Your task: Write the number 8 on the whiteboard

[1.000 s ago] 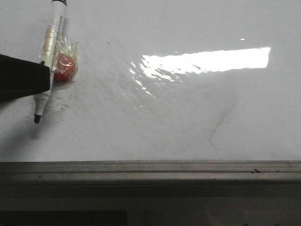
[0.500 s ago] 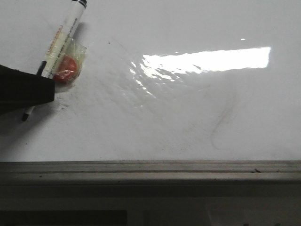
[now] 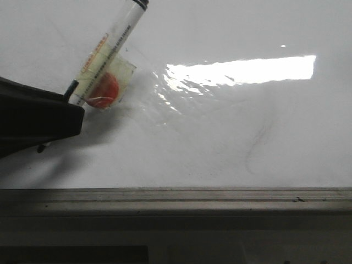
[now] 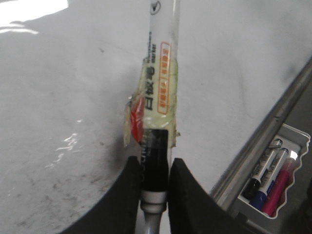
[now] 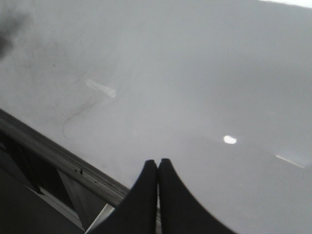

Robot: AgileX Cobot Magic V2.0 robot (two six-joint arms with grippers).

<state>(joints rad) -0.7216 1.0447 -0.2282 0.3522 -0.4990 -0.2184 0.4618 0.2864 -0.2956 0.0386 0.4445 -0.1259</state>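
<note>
The left gripper point(image 4: 154, 195) is clamped on the dark lower barrel of a marker point(image 4: 158, 92), with the white body and its cap end pointing away from the fingers. In the front view the marker point(image 3: 107, 52) leans up and to the right, and its tip sits low beside the gripper point(image 3: 52, 140), close to the whiteboard point(image 3: 220, 137); contact cannot be confirmed because the gripper hides most of the tip. A grip this near the writing end gives short leverage and likely steadier strokes. A patch of clear tape point(image 3: 118, 77) binds a small red piece point(image 3: 103, 91) to the barrel; its purpose cannot be determined. The right gripper point(image 5: 158, 168) hangs over a bare part of the whiteboard near the metal edge rail point(image 5: 53, 158), fingers pressed together and holding nothing, apparently kept out of the writing area. No number 8 is visible; the surface shows only glare and faint grey smudges point(image 3: 258, 140), so writing has not begun. A tray point(image 4: 285, 161) beyond the rail holds spare markers point(image 4: 268, 178).
</note>
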